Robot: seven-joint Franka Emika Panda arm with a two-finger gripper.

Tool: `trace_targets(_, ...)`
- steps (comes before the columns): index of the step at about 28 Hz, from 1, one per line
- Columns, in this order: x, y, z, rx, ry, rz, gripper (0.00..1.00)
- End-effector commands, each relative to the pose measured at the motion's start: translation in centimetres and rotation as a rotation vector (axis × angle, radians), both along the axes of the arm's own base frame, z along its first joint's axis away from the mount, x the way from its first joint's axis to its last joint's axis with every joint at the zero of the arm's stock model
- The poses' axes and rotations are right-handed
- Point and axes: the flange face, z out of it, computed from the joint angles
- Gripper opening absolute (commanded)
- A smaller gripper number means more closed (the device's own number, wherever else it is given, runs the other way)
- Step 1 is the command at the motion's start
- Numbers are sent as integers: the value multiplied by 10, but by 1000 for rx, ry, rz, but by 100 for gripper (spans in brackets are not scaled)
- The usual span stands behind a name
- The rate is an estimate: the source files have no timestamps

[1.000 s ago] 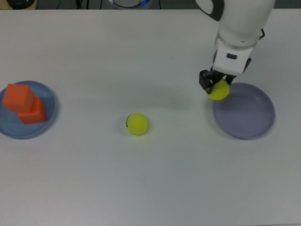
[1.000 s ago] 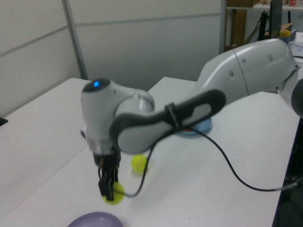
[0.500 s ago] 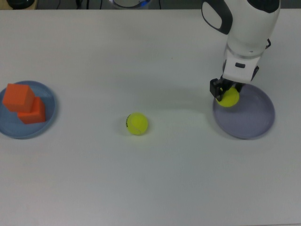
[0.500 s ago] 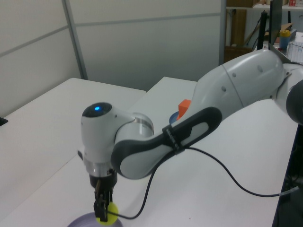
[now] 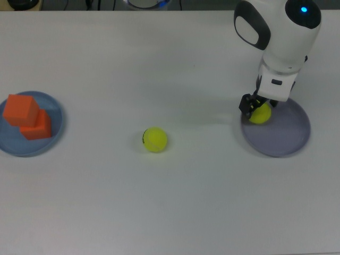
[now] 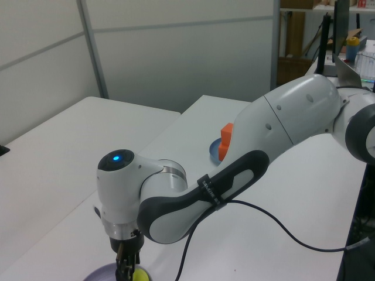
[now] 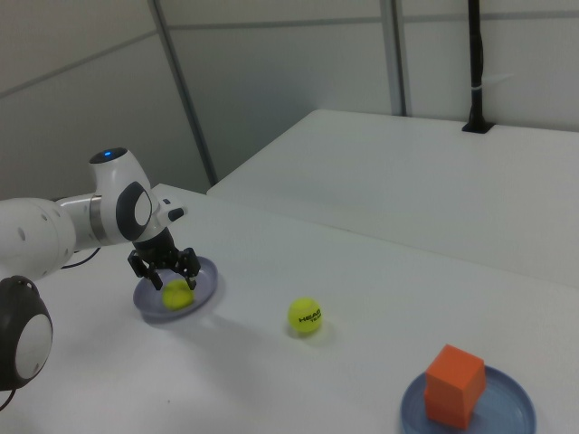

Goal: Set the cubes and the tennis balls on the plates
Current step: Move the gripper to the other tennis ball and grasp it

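My gripper [image 5: 255, 106] hangs over the left rim of the lavender plate [image 5: 281, 139]. In the right view the gripper [image 7: 165, 270] is open, its fingers spread just above a tennis ball [image 7: 177, 296] that lies on that plate [image 7: 207, 281]. The same ball [image 5: 261, 113] shows in the top view beside one black finger. A second tennis ball [image 5: 155, 139] with a dark mark rests on the table, mid-scene. Two orange cubes [image 5: 21, 109] [image 5: 37, 127] sit on the light blue plate [image 5: 53, 142] at the top view's left, one stacked on the other.
The white arm [image 6: 246, 170] arches across the left view and hides part of the table behind it there. A black cable [image 6: 281, 216] hangs from the arm. The table's far edge meets grey wall panels.
The arm carried the ball from beside the lavender plate to over its rim and sank lower. The fingers now stand apart and the ball lies on the plate.
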Motion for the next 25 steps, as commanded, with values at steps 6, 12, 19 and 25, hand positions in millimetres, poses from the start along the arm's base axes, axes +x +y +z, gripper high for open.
trace_targets(6,30,-45,60,54,-70,-119,100)
trace_targets(12,95,-149,67,51,-89,-328,100)
trace_targets(19,122,-213,61,62,-66,-407,100)
trace_targets(25,127,-235,51,61,-41,-399,100)
